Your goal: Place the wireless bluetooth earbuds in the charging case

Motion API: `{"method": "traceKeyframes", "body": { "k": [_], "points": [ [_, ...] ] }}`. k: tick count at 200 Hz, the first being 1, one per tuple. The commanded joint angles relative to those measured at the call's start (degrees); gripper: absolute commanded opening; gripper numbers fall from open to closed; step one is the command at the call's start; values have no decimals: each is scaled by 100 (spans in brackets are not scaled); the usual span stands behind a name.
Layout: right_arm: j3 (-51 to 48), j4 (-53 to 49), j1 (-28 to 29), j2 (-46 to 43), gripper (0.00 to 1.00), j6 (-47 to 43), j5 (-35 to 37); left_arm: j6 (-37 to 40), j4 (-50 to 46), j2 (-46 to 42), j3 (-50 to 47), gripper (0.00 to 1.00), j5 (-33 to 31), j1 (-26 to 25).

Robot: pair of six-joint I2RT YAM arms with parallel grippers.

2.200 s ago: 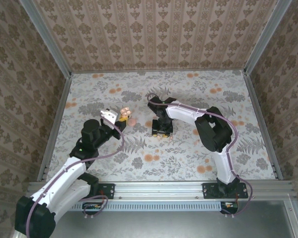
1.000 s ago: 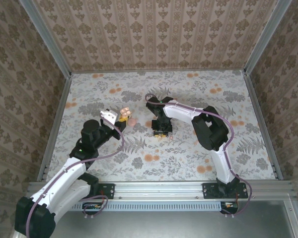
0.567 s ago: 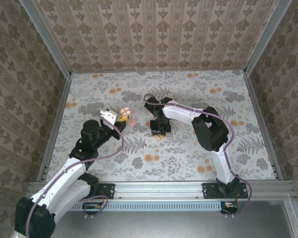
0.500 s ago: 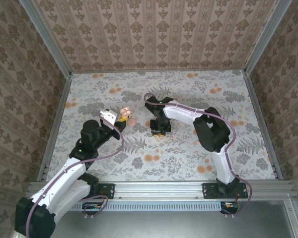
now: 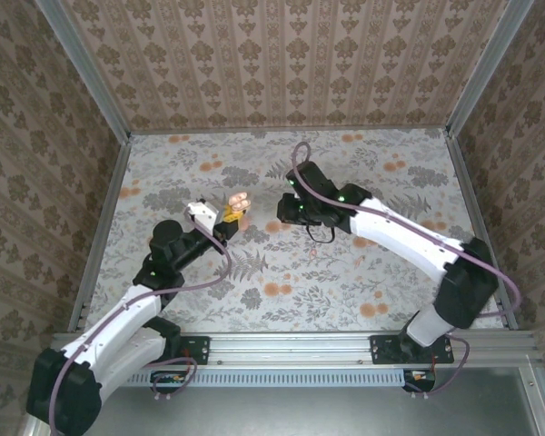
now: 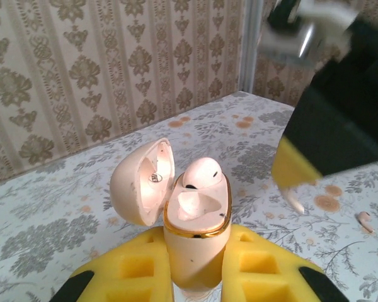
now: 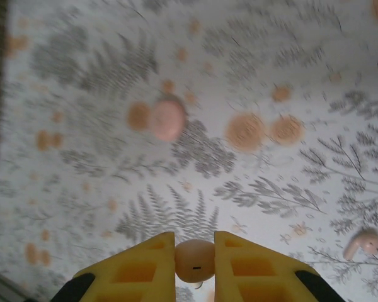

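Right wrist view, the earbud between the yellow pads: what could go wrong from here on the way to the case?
1. The held earbud sits only at the very tips of the right gripper, so it might slip or twist out.
2. The charging case is clamped in the left gripper, with a seated earbud already in one slot; an off-centre push could knock that one or the open lid.
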Motion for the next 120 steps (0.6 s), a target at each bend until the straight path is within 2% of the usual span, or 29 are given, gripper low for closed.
{"method": "traceKeyframes", "body": {
  "k": [1, 23, 49, 84, 120],
  "points": [
    [-468, 1248, 225, -679, 17, -66, 757, 188, 536, 173, 272, 0, 201, -152],
    [-813, 1961, 523, -1167, 16, -356, 1208, 219, 655, 367, 417, 0, 163, -275],
    [-1125, 2779, 768, -1357, 16, -550, 1462, 219, 748, 515, 550, 0, 82, -397],
    [-1266, 3652, 980, -1260, 15, -713, 1516, 244, 799, 596, 635, 0, -78, -525],
    [-1158, 4021, 1069, -1037, 15, -828, 1469, 245, 827, 547, 617, 0, -140, -567]
  ]
}}
